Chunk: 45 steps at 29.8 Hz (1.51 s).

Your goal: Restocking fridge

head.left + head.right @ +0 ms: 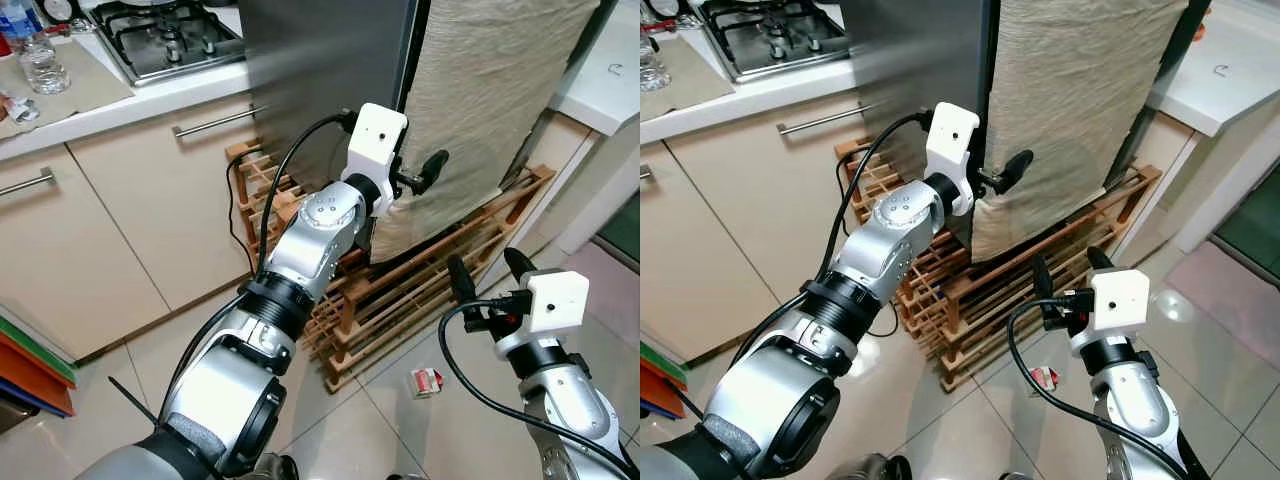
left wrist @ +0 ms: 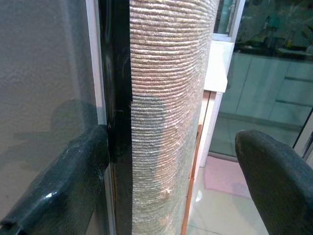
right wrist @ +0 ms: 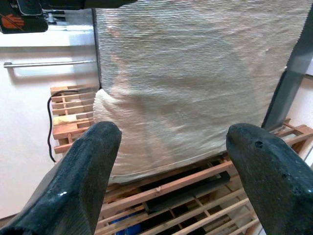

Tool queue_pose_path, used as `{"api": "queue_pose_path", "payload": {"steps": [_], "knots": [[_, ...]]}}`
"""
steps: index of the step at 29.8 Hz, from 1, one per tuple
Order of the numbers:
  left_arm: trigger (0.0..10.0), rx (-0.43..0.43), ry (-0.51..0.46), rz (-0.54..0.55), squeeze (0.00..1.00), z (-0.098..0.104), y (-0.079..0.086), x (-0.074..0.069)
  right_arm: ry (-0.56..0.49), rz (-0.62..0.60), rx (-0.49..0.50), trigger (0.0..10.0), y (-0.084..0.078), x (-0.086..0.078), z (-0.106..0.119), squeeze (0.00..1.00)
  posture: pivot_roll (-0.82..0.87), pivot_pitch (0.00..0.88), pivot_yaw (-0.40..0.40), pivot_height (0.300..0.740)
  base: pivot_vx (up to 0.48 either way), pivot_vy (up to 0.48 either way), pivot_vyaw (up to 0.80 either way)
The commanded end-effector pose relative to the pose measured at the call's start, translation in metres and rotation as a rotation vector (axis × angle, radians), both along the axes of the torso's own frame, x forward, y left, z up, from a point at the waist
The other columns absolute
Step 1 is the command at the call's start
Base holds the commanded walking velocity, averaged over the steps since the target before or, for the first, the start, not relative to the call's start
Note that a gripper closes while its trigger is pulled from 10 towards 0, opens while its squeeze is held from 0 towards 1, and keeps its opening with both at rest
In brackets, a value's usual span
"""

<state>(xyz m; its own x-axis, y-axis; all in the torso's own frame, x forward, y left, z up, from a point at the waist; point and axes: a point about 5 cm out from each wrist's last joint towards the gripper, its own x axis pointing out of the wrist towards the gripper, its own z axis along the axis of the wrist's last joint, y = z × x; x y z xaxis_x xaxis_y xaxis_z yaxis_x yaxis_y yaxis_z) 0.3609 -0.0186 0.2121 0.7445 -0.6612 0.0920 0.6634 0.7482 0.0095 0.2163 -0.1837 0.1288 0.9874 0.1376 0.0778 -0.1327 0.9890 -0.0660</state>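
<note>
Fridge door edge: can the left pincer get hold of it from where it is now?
Probably yes. The left pincer is open at the fridge door edge, one finger against the black seam. The beige cloth draped over the door lies between the fingers and may be gripped too.

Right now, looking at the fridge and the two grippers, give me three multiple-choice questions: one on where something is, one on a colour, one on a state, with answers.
1. Where is the left gripper?
A. At the cloth-covered fridge door's edge
B. Over the stove
C. On the floor

2. What colour is the cloth on the fridge door?
A. Blue
B. Beige
C. Red

3. How do the right gripper's fingers stand?
A. Shut on a bottle
B. Shut on the cloth
C. Open, holding nothing

Answers: 1 A, its fingers straddle the door edge in the left wrist view. 2 B, the woven fabric is beige. 3 C, the right wrist view shows a wide gap between the fingers.
</note>
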Motion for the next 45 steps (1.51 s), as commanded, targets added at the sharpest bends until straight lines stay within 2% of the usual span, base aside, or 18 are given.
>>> {"api": "queue_pose_path", "payload": {"steps": [1, 4, 5, 9, 10, 11, 13, 15, 16, 17, 19, 25, 31, 35, 45], "knots": [[10.0, -0.094, -0.039, -0.193, 0.00, 0.027, -0.070, -0.035, -0.012, -0.002, -0.006, 10.0, -0.002, 0.001, 0.000, 0.00, -0.03, 0.027, 0.044, 0.740, 0.000, 0.000, 0.00], [10.0, -0.075, -0.031, -0.214, 0.00, 0.024, -0.078, -0.038, -0.014, -0.004, -0.009, 10.0, -0.002, 0.001, 0.000, 0.00, -0.02, 0.029, 0.043, 0.740, 0.000, 0.000, 0.00], [10.0, -0.076, -0.009, -0.271, 0.00, 0.023, -0.087, -0.045, 0.000, -0.010, -0.020, 10.0, -0.004, 0.001, -0.003, 0.00, -0.02, 0.029, 0.043, 0.740, 0.000, 0.000, 0.00], [10.0, -0.096, 0.015, -0.347, 0.00, 0.026, -0.097, -0.055, 0.054, -0.034, -0.046, 10.0, -0.013, 0.000, -0.018, 0.00, -0.03, 0.033, 0.041, 0.740, 0.000, 0.000, 0.00], [10.0, -0.117, 0.029, -0.374, 0.00, 0.029, -0.100, -0.059, 0.096, -0.038, -0.071, 10.0, -0.018, -0.002, -0.030, 0.00, -0.02, 0.036, 0.043, 0.740, 0.000, 0.000, 0.00], [10.0, -0.161, 0.050, -0.427, 0.00, 0.036, -0.106, -0.065, 0.191, -0.048, -0.120, 10.0, -0.027, -0.008, -0.054, 0.00, -0.02, 0.037, 0.043, 0.740, 0.000, 0.000, 0.00], [10.0, -0.197, 0.049, -0.463, 0.00, 0.045, -0.108, -0.070, 0.272, -0.056, -0.141, 10.0, -0.034, -0.016, -0.076, 0.00, -0.02, 0.039, 0.044, 0.740, 0.000, 0.000, 0.00], [10.0, -0.240, 0.043, -0.503, 0.00, 0.057, -0.110, -0.074, 0.403, -0.070, -0.154, 10.0, -0.044, -0.028, -0.109, 0.00, -0.02, 0.041, 0.050, 0.740, 0.000, 0.000, 0.00], [10.0, -0.240, 0.043, -0.503, 0.00, 0.057, -0.110, -0.074, 0.403, -0.070, -0.154, 10.0, -0.044, -0.028, -0.109, 0.00, -0.02, 0.041, 0.050, 0.740, 0.000, 0.000, 0.00], [10.0, -0.265, 0.049, -0.525, 0.00, 0.062, -0.111, -0.076, 0.458, -0.083, -0.171, 10.0, -0.048, -0.033, -0.125, 0.00, -0.02, 0.041, 0.051, 0.740, 0.000, 0.000, 0.00], [10.0, -0.307, 0.062, -0.566, 0.00, 0.072, -0.112, -0.081, 0.522, -0.099, -0.187, 10.0, -0.053, -0.038, -0.142, 0.00, -0.01, 0.042, 0.057, 0.740, 0.000, 0.000, 0.00], [10.0, -0.411, 0.108, -0.671, 0.00, 0.093, -0.111, -0.091, 0.538, -0.080, -0.181, 10.0, -0.053, -0.037, -0.148, 0.00, -0.01, 0.043, 0.063, 0.740, 0.000, 0.000, 0.00], [10.0, -0.467, 0.127, -0.750, 0.00, 0.107, -0.109, -0.099, 0.505, -0.081, -0.190, 10.0, -0.055, -0.033, -0.148, 0.00, -0.01, 0.046, 0.069, 0.740, 0.000, 0.000, 0.00], [10.0, -0.459, 0.123, -0.797, 0.00, 0.109, -0.106, -0.104, 0.479, -0.088, -0.183, 10.0, -0.055, -0.031, -0.147, 0.00, -0.01, 0.045, 0.072, 0.740, 0.000, 0.000, 0.00], [10.0, -0.459, 0.123, -0.797, 0.00, 0.109, -0.106, -0.104, 0.479, -0.088, -0.183, 10.0, -0.055, -0.031, -0.147, 0.00, -0.01, 0.045, 0.072, 0.740, 0.000, 0.000, 0.00]]}}
